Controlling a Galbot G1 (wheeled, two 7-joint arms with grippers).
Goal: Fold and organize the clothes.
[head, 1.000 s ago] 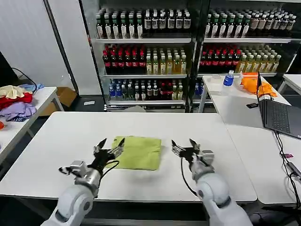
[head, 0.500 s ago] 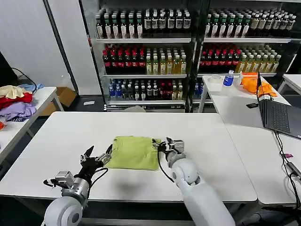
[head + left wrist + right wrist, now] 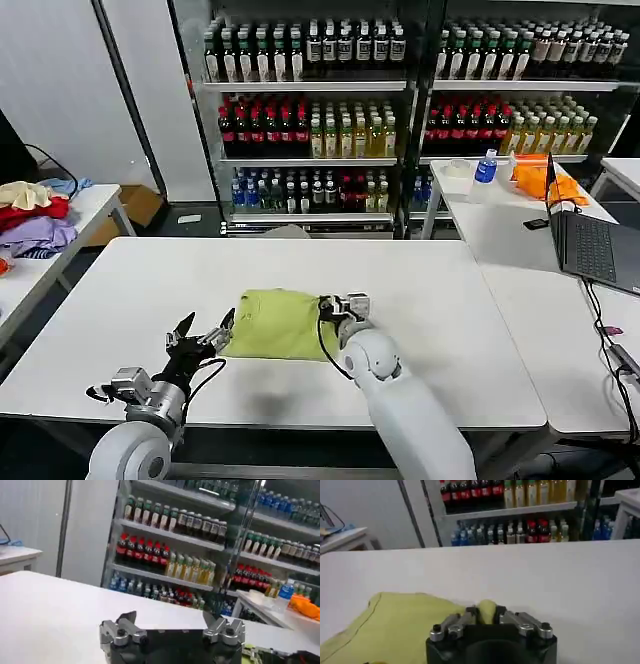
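Note:
The lime T-shirt [image 3: 275,323] lies folded into a rough rectangle near the middle of the white table [image 3: 140,280]. My right gripper [image 3: 336,305] is at its far right corner, shut on a raised fold of the cloth. In the right wrist view that fold [image 3: 486,608] stands up between the two fingers of the right gripper [image 3: 486,614], and the rest of the shirt [image 3: 395,627] spreads flat beside them. My left gripper [image 3: 203,338] hovers open just off the shirt's near left corner. The left wrist view has the left gripper [image 3: 170,622] spread wide over bare table.
A side table on the left holds a red, purple and cream garment pile [image 3: 30,215]. The right table carries a laptop [image 3: 595,248], an orange cloth [image 3: 535,175] and a blue bottle [image 3: 487,165]. Drink shelves [image 3: 310,120] stand behind. Bare table surrounds the shirt.
My right gripper swung left to the shirt's right edge and shut on it, bunching the cloth. My left gripper drew back toward the near left, off the shirt.

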